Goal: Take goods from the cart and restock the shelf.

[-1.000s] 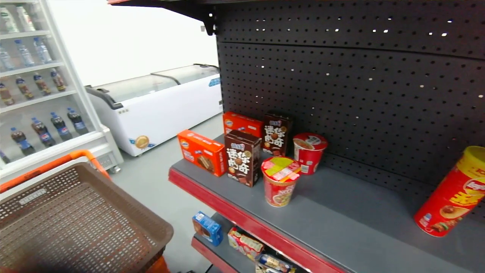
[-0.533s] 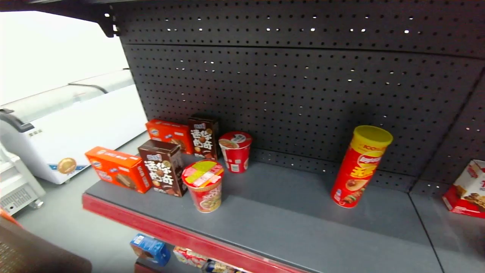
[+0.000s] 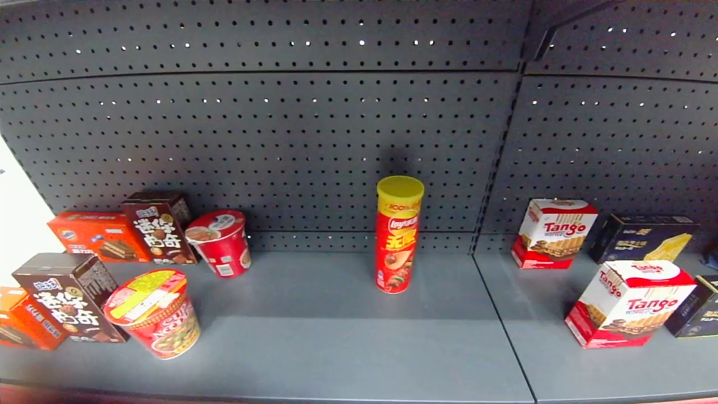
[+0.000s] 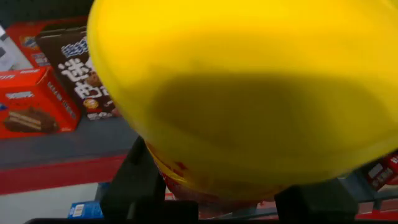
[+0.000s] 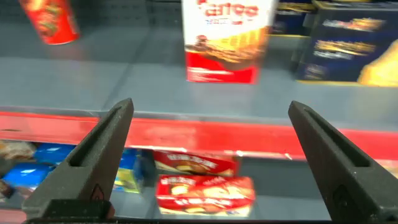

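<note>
My left gripper [image 4: 221,194] is shut on a red chips can with a yellow lid [image 4: 249,93], held in front of the shelf's left end, with its dark fingers [image 4: 132,186] on either side of the can. My right gripper [image 5: 214,165] stands open and empty before the red shelf edge [image 5: 205,134], facing a red-and-white wafer box [image 5: 224,40]. On the grey shelf [image 3: 336,336] a matching chips can [image 3: 398,235] stands upright near the middle back.
At the shelf's left are two cup noodles [image 3: 154,314], [image 3: 220,242], brown boxes [image 3: 70,297] and orange boxes [image 3: 95,235]. At the right stand wafer boxes [image 3: 631,303], [image 3: 555,233] and dark boxes [image 3: 642,238]. Bare shelf lies around the middle can. A lower shelf holds packets [image 5: 205,190].
The head camera has swung to the right: the cart basket and freezer have left the picture and the shelf's right bay has come in. The goods on the shelf have not moved.
</note>
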Motion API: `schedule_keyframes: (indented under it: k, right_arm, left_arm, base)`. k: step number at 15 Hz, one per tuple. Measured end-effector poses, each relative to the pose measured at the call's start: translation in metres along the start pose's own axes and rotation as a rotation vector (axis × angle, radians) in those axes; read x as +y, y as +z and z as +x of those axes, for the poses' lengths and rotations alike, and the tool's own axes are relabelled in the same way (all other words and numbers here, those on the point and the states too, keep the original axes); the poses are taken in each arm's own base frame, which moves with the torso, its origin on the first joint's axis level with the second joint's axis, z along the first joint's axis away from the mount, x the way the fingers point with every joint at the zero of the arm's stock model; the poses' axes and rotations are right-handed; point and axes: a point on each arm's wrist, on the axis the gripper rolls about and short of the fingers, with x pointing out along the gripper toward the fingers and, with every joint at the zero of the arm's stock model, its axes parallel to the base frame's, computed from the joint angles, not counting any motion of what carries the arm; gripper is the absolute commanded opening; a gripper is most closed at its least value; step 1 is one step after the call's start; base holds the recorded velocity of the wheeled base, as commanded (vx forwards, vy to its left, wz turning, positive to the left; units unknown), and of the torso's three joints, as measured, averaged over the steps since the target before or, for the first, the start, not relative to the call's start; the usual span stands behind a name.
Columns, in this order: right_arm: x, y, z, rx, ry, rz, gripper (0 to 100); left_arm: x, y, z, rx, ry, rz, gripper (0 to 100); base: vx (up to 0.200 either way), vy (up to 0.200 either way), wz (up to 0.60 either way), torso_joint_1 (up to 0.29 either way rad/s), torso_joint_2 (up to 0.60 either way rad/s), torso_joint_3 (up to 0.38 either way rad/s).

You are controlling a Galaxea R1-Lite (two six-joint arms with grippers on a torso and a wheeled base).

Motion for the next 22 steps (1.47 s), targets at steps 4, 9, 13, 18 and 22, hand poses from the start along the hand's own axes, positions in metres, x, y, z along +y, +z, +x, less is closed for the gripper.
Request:
schedule_keyframes:
  k: [4, 9, 13, 18, 22]
  right_arm:
    - [0.0, 0.0, 0.0, 0.0, 0.0, 0.0, 100]
    - [0.0, 0.0, 0.001, 0.012, 0.002, 0.0, 100]
    - [0.0, 0.001, 0.001, 0.014, 0.001, -0.05, 100]
    - [0.001, 0.049, 0.001, -0.074, 0.117, 0.028, 100]
    - [0.003, 0.108, 0.024, -0.043, 0.387, 0.034, 100]
  left_arm:
    - [0.0, 0.0, 0.0, -0.003, 0.002, -0.001, 0]
    - [0.0, 0.002, -0.001, -0.008, 0.017, 0.0, 0]
    - [0.001, 0.007, -0.003, -0.016, 0.054, 0.005, 0]
    - [0.001, 0.02, -0.017, 0.032, 0.093, 0.042, 0]
    - [0.001, 0.012, -0.025, 0.077, 0.131, 0.046, 0]
  base:
    - [0.0, 0.0, 0.0, 0.0, 0.0, 0.0]
    - [0.0, 0.0, 0.0, 0.0, 0.0, 0.0]
    - [0.0, 0.0, 0.0, 0.0, 0.0, 0.0]
    - [0.0, 0.0, 0.0, 0.0, 0.0, 0.0]
    - [0.0, 0.0, 0.0, 0.0, 0.0, 0.0]
